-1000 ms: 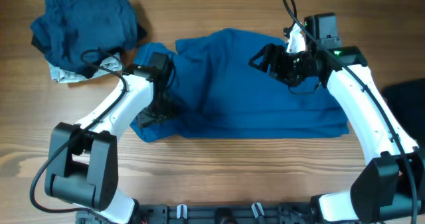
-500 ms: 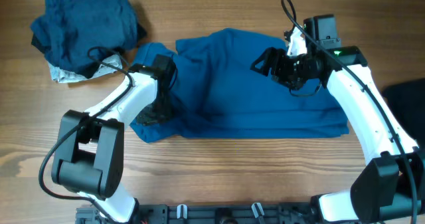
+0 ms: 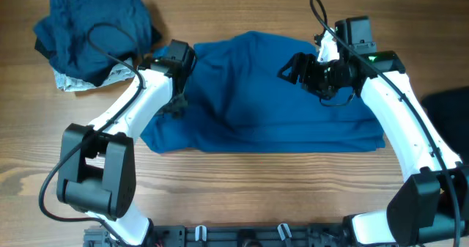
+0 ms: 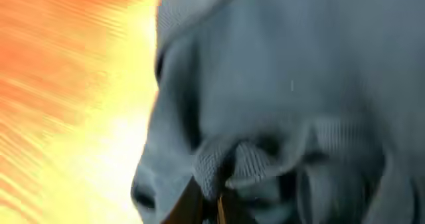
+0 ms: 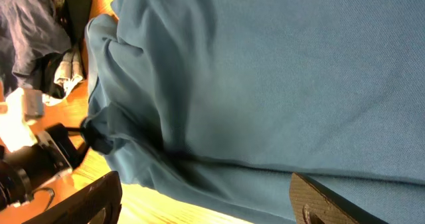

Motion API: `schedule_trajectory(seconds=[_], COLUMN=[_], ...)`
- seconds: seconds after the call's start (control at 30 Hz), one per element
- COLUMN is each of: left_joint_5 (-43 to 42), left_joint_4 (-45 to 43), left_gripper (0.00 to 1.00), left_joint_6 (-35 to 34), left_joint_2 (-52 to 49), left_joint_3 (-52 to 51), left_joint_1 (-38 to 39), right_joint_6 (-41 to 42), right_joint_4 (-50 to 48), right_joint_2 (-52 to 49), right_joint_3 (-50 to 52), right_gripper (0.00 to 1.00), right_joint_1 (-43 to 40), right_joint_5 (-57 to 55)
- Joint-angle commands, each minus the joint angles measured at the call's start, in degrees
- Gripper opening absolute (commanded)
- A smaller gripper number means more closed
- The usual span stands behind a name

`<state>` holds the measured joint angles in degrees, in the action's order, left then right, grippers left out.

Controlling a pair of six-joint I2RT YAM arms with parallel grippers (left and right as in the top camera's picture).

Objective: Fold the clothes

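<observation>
**Left claw clamped on the shirt's left end; right claw open above its upper right**

The large medium-blue soft fabric shirt (image 3: 278,115) lies spread across the middle of the brown wooden worktop (image 3: 242,196), with its longer side running left to right. The left claw (image 3: 176,104) sits at the shirt's left end with its jaws closed on a bunched ridge of the blue cloth. In the left wrist view, which is blurred, that cloth puckers into a small fold directly above the fingertips (image 4: 192,207).

The right claw (image 3: 289,67) hangs over the upper right part of the shirt, jaws wide apart and holding nothing. In the right wrist view its two dark fingers (image 5: 86,201) stand either side of a smooth stretch of blue fabric. They do not touch it.

A heap of darker navy garments (image 3: 95,23) occupies the far left corner of the worktop, near the left arm and well apart from the right claw. A pale grey-white garment (image 3: 69,80) shows at the heap's lower edge. A black garment (image 3: 448,104) lies at the right edge, beside the right arm.
</observation>
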<state>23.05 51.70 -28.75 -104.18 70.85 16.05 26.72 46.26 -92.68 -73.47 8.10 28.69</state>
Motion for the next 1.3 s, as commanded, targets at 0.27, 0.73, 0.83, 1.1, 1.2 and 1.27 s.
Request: schedule_trajectory(seconds=[0.27, 0.73, 0.83, 1.1, 1.2, 1.27], left_joint_5=[7.32, -11.04, -19.80, -19.32, -18.99, -19.06], left_joint_4=[-4.72, 10.62, 10.67, 8.02, 5.44, 4.74], left_gripper=[0.28, 1.00, 1.00, 1.00, 1.00, 1.00], left_joint_6=[0.09, -3.67, -3.67, -7.74, -7.74, -7.74], left_joint_2=[-0.42, 5.09, 4.26, 3.61, 3.56, 3.56], left_joint_3=[1.11, 1.18, 0.74, -5.64, -7.98, -8.92], left_joint_1=[-10.60, -4.63, -0.74, 1.36, 0.24, -0.39], right_joint_6=[-1.09, 3.50, 3.39, 3.41, 5.84, 8.48], right_joint_4=[1.16, 10.54, 16.09, 25.68, 26.23, 25.29], right_joint_2=[-0.46, -0.44, -0.44, -0.44, -0.44, -0.44], right_joint_3=[-0.55, -0.55, -0.55, 0.26, 1.97, 4.52], right_gripper=[0.82, 0.78, 0.73, 0.75, 0.77, 0.79], right_joint_1=[0.02, -3.50, -5.95, -6.58, -6.56, -6.56], right_joint_5=[-1.97, -12.59, -12.63, -13.29, -11.10, -8.39])
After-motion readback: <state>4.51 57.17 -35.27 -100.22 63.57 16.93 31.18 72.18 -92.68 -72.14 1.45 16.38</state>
